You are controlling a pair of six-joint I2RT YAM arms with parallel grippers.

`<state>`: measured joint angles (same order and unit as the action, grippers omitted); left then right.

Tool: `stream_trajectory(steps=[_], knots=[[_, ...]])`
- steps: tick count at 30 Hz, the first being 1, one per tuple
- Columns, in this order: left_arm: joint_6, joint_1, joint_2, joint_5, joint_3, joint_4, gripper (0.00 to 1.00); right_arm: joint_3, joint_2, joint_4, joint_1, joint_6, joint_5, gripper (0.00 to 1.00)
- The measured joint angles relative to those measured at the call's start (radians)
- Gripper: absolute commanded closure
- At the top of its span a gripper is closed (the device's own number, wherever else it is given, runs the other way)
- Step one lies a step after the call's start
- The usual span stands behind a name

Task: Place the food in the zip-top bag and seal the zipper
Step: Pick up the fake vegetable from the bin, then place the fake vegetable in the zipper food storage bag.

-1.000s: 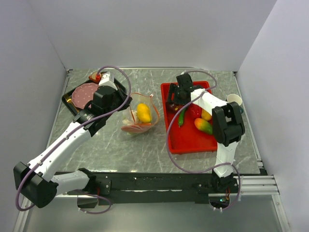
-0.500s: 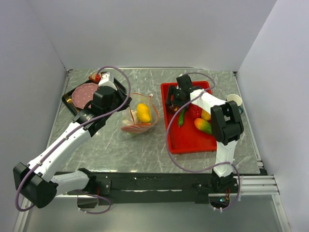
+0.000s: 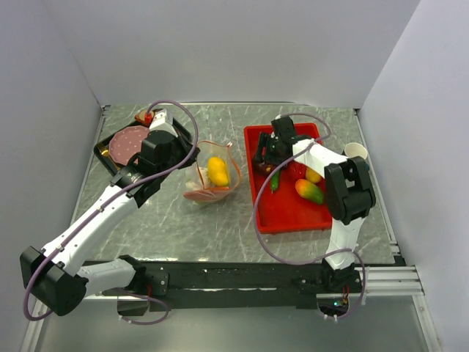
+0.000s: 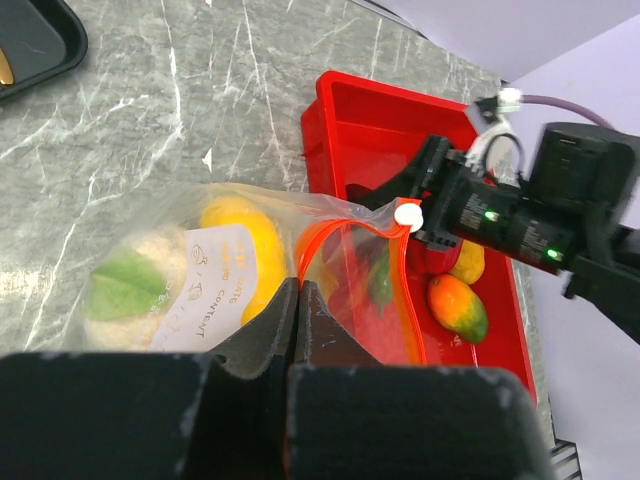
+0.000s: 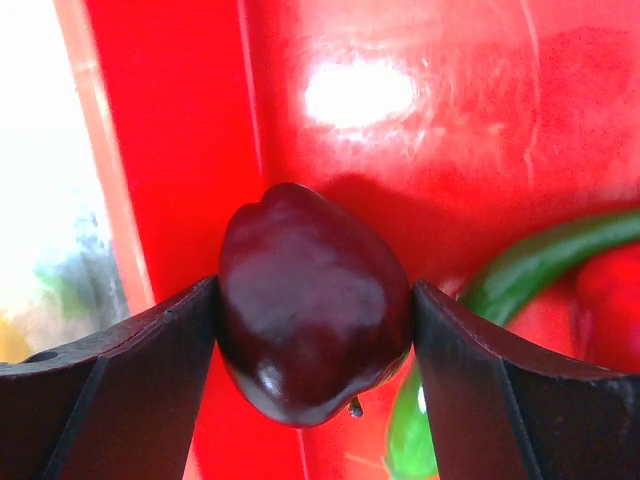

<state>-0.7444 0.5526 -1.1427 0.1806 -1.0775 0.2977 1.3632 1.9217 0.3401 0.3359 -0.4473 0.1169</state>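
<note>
Our right gripper [image 5: 314,310] is clamped on a dark red, glossy plastic toy fruit [image 5: 310,285], one finger pressing each side. It hangs over the far left part of the red rectangular plastic tray [image 4: 350,120], close to the tray's left wall. We cannot tell from the wrist view whether the fruit is already clear of the tray floor. A green toy chilli [image 5: 520,270] lies just beside it, and an orange-and-green toy fruit [image 3: 308,191] sits further along the tray.

Over the last second the right arm has shifted only a little. Its wrist has turned slightly while the gripper stayed over that same corner. The left arm has not moved at all. We read this as a finished pick with the carry only just beginning.

Our left gripper [image 4: 297,295] has its fingers pressed together on the left edge of the small clear floppy zip-top bag [image 4: 200,290]. The bag rests on the grey marbled table [image 3: 183,227], just left of the tray. Its orange-red zipper strip [image 4: 345,226] curves in an open loop facing the tray, so the mouth is held wide. A yellow oval toy fruit [image 4: 245,245] and a white-green leafy toy vegetable [image 4: 125,280] are already inside.

The next move, in our judgement, is a short lift over the tray wall and into that mouth. The floppy rim could fold shut if nudged. Sealing is still far off.
</note>
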Motion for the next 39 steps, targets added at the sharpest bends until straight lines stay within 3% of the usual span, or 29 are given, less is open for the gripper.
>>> stream_trajectory(steps=[6,14,20,30,36,39], knots=[[0.002,0.000,0.000,-0.008,0.003,-0.004,0.99,-0.014,-0.129,0.035,0.000,-0.004,-0.021,0.49],[0.002,-0.002,0.000,-0.042,0.011,-0.019,0.99,-0.077,-0.422,0.040,0.008,-0.027,-0.018,0.49],[0.002,-0.003,-0.003,-0.064,0.011,-0.025,0.99,-0.135,-0.565,0.042,0.089,-0.064,0.003,0.49],[-0.001,-0.003,-0.045,-0.105,0.011,-0.054,0.99,-0.138,-0.631,0.025,0.290,-0.138,0.023,0.48],[0.003,-0.003,-0.050,-0.120,0.011,-0.053,0.99,-0.129,-0.613,0.033,0.332,-0.138,0.016,0.48],[0.003,-0.003,-0.050,-0.121,0.009,-0.053,0.99,-0.101,-0.568,0.037,0.341,-0.135,0.016,0.43]])
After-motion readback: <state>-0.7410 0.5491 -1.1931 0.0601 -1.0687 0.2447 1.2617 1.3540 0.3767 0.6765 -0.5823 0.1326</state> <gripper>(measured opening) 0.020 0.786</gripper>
